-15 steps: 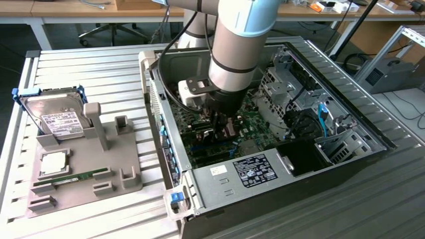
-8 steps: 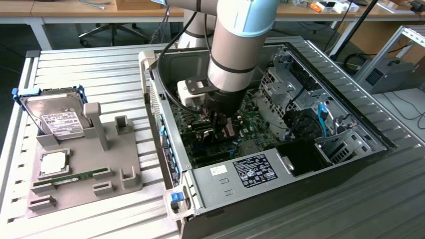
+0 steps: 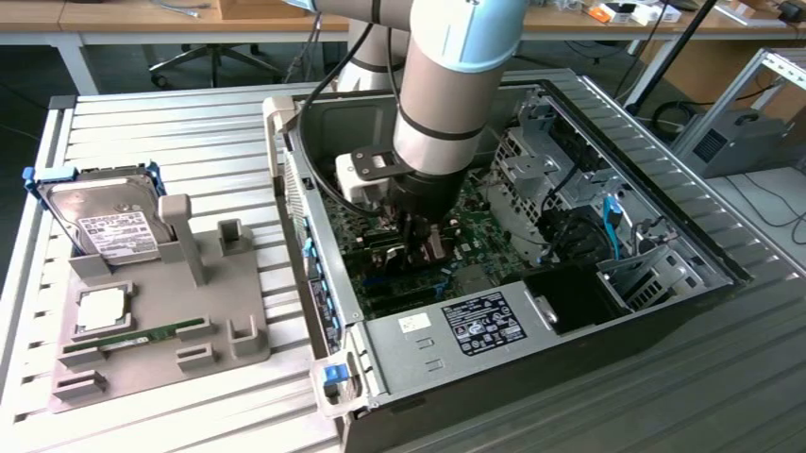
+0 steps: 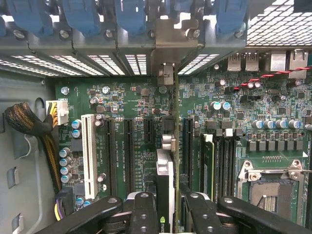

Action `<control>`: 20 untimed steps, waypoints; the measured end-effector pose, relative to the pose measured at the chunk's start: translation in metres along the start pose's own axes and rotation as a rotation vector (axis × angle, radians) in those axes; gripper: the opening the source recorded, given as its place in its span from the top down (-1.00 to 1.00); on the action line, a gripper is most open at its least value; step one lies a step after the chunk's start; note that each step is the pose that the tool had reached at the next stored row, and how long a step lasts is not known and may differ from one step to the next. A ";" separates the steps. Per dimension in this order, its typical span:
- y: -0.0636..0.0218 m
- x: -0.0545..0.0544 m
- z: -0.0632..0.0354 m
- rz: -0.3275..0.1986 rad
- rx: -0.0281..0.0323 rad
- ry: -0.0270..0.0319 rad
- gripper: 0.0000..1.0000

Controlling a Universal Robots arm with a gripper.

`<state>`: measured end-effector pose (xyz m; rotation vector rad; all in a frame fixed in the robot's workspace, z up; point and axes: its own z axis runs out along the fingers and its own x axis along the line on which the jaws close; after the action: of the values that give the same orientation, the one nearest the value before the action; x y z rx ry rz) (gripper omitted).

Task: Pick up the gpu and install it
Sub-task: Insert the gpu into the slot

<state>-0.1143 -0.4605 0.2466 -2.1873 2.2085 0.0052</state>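
In the wrist view the gpu is seen edge-on, standing upright over the green motherboard between two black expansion slots. Its silvery end bracket reaches the slotted rear wall of the case. My gripper is shut on the gpu, one black finger pressed against each side of the card. In the exterior view the gripper is lowered deep inside the open computer case, just above the motherboard, and the arm hides most of the card.
A grey fixture at the exterior view's left holds a silver hard drive, a processor and a green memory stick. Around the card are a white slot, a cable bundle and a processor socket.
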 end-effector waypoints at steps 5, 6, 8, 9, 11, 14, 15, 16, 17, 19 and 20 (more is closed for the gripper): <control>0.0000 0.000 0.0007 0.000 0.0002 -0.0004 0.45; 0.0000 0.000 0.0012 0.000 0.0005 -0.0008 0.45; 0.0001 0.000 0.0012 0.000 0.0003 -0.0004 0.45; 0.0001 0.000 0.0011 0.000 0.0002 -0.0002 0.45; 0.0002 0.000 0.0011 0.000 0.0002 -0.0001 0.45; 0.0011 0.000 0.0013 0.000 0.0003 -0.0002 0.45; 0.0014 0.000 0.0013 0.000 0.0003 -0.0002 0.45; 0.0017 0.000 0.0012 0.000 0.0004 -0.0002 0.45; 0.0020 0.000 0.0012 0.000 0.0005 -0.0003 0.45; 0.0025 0.000 0.0016 0.000 0.0009 -0.0002 0.45; 0.0029 0.000 0.0017 0.000 0.0009 -0.0002 0.45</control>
<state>-0.1172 -0.4605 0.2448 -2.1864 2.2083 0.0044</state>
